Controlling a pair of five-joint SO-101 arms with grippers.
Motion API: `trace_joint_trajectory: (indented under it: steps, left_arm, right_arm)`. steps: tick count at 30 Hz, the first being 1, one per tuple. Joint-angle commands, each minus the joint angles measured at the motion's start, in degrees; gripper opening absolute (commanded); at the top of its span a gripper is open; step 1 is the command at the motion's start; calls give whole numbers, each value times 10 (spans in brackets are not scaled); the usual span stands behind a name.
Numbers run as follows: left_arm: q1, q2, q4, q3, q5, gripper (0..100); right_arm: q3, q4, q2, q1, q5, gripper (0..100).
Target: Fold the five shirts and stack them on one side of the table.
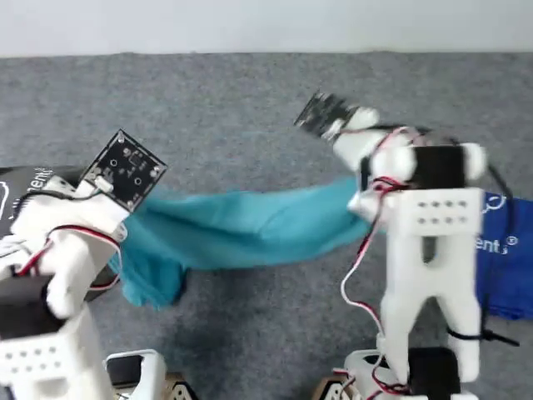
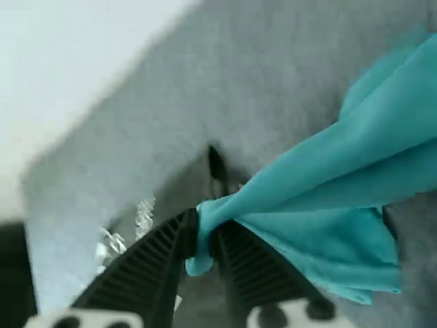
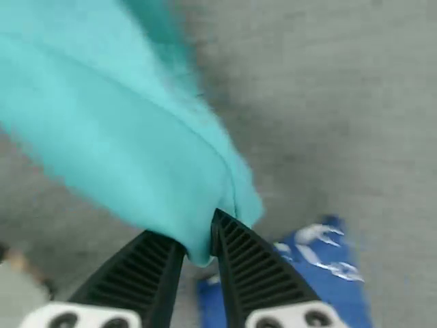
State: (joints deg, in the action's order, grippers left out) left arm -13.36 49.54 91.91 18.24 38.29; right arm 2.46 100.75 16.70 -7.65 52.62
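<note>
Teal cloth, a teal shirt, stretches in a long band across the middle of a grey table, pulled out between two white robot arms. Its long axis runs side to side, from one arm to the other, with the right end a little farther from the arms' bases.

At the far left edge lies a black cloth with white print, possibly another shirt.

Next comes the left arm. The left gripper is clamped tight on a small pinch of the shirt's left end, with the fabric fanning out from the jaws toward the other arm. A loose bunch of teal cloth hangs down just beside this grip and seems to reach the table.

The middle span looks taut and lifted off the surface, with a shadow beneath it.

At the right, the right arm holds the opposite end. The right gripper is likewise closed on a fold of the shirt's edge, the cloth running away from its jaws back toward the left.

A blue shirt with white print lies on the table just beyond the right arm, at the right edge.

Because each arm holds one end, the shirt lies straight out from both sets of jaws along the line between them. Laying it flat would likely need both arms to lower together, keeping that line level.
</note>
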Motion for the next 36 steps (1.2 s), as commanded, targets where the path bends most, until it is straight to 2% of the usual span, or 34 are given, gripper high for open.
trace_joint_trajectory:
  steps: [1, 6, 10, 12, 17, 25, 29, 36]
  left_arm:
    - [-34, 6, -47, 95, 8, 14]
    - [-43, 6, -115, 220, 8, 14]
    - [-44, 6, -170, 282, 8, 14]
    - [-46, 6, -189, 297, 8, 14]
    - [-46, 6, -201, 314, 8, 14]
    - [-46, 7, -204, 317, 5, 14]
    - [-46, 7, -204, 321, 4, 14]
    - [-46, 7, -205, 372, 4, 14]
  right_arm:
    - [-94, 0, -4, -49, -9, 10]
    - [-198, -60, -66, -102, -42, 10]
    - [-201, -110, -153, -130, -71, 14]
    - [-171, -117, -191, -132, -88, 54]
    - [-40, -73, -257, -129, -155, 233]
    - [134, -47, -338, -108, -176, 219]
    - [200, 24, -358, -112, -177, 210]
    - [130, 23, -291, -113, -172, 164]
